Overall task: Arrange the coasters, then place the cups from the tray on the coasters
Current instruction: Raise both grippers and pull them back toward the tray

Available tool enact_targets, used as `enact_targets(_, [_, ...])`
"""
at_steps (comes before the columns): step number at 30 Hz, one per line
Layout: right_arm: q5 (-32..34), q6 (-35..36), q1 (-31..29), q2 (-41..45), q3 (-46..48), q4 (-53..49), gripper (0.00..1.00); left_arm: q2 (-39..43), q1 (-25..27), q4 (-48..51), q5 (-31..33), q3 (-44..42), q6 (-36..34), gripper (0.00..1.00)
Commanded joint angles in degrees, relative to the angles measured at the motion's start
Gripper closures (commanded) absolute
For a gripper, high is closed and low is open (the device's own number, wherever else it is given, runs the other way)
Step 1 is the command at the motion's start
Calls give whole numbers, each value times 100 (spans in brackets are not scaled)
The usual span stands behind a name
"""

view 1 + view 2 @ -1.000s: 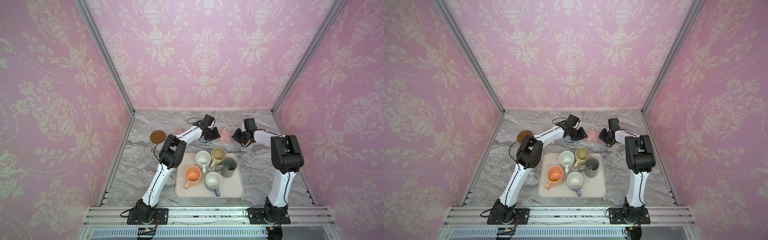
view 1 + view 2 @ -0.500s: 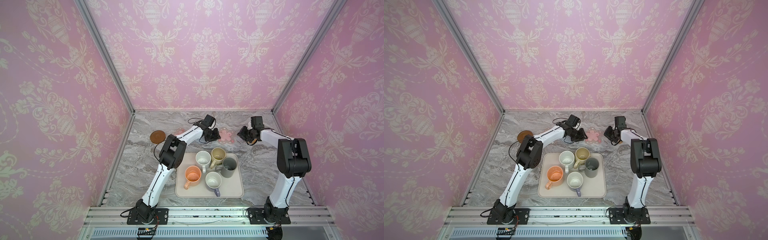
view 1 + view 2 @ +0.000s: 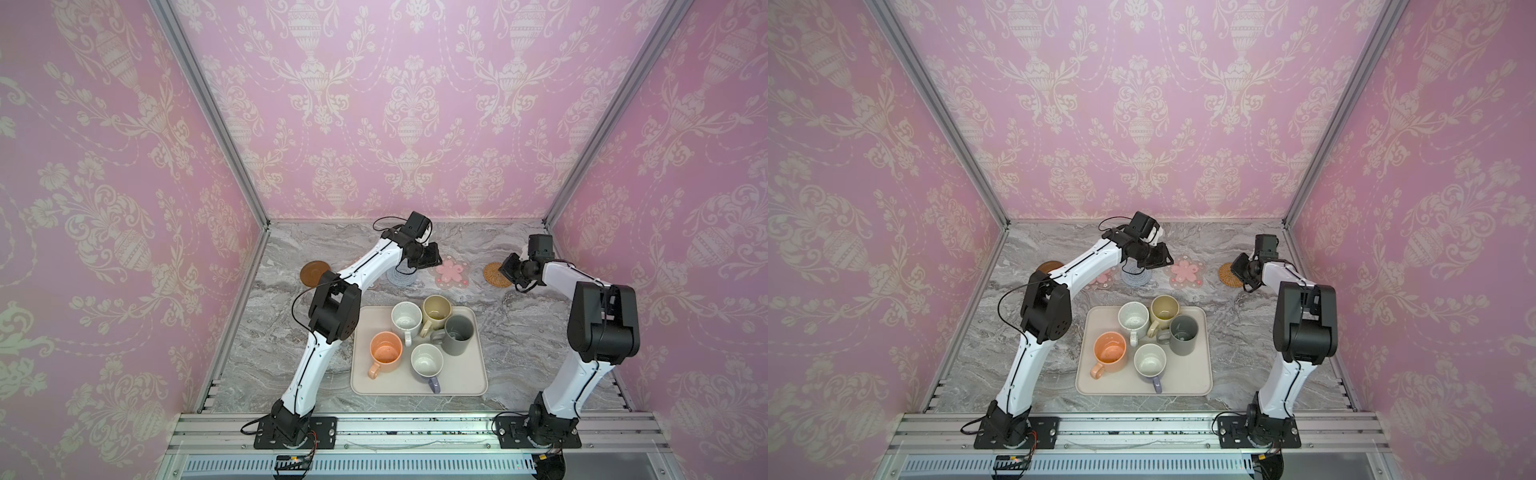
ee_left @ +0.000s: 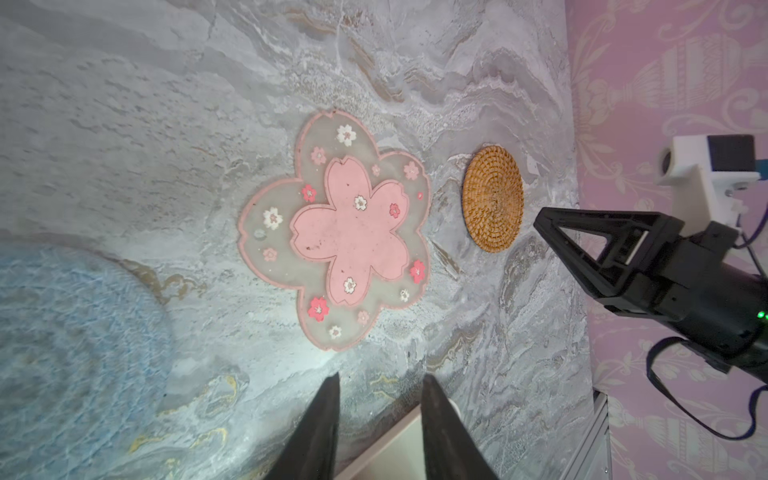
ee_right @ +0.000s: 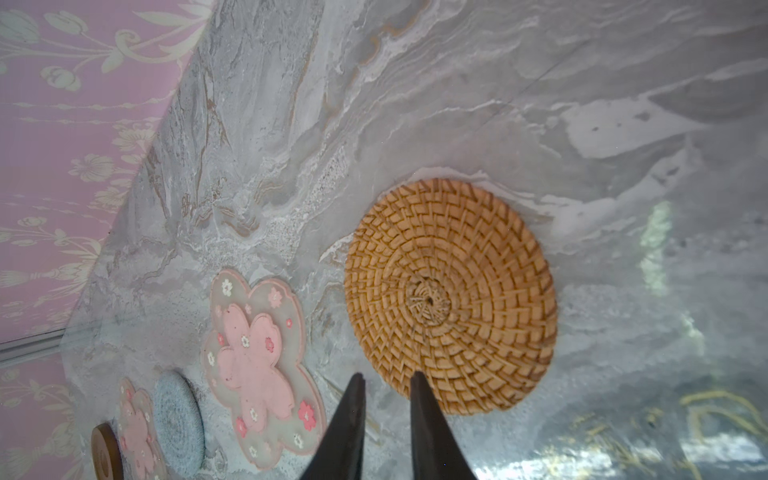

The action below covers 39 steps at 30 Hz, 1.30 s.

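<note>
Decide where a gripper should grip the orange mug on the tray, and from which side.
Likely best: pinch the orange mug at its rim wall on the side toward the left edge of the tray, coming straight down, one finger inside. It stands upright and that side is clear; the lavender mug and speckled white mug stand close on the other side.

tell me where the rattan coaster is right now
In both top views the rattan coaster lies flat at the right end of the coaster row, between a pink flower coaster and the right gripper.
</note>
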<state>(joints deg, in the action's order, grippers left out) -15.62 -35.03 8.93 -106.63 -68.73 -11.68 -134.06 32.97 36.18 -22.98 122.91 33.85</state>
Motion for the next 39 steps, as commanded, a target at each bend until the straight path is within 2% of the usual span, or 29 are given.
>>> enact_targets(1, [0,194,0,-218,-137,-74,78,502,-121,308,274,-315,-434,64])
enact_targets(10, [-77,114,-5,-687,-312,49,80,1729,-680,-422,459,-2334,-290,65])
enact_targets(14, [-138,-151,-63,-754,-215,143,80,2118,-922,-690,513,-2913,-146,65])
enact_targets(23, [-135,-195,-360,-704,51,175,80,2279,-1030,-837,480,-3128,-68,65])
enact_targets(31, [-17,-228,-392,-482,86,59,79,2445,-1030,-835,538,-3329,-84,64])
enact_targets(33, [-3,-215,-392,-367,88,-10,77,2507,-1030,-789,590,-3355,-114,64])
enact_targets(37, [-37,-289,-392,11,85,-67,61,2675,-1030,-684,765,-3431,-191,63])
enact_targets(39, [-88,-331,-392,230,87,-87,57,2763,-1030,-608,854,-3465,-226,63])
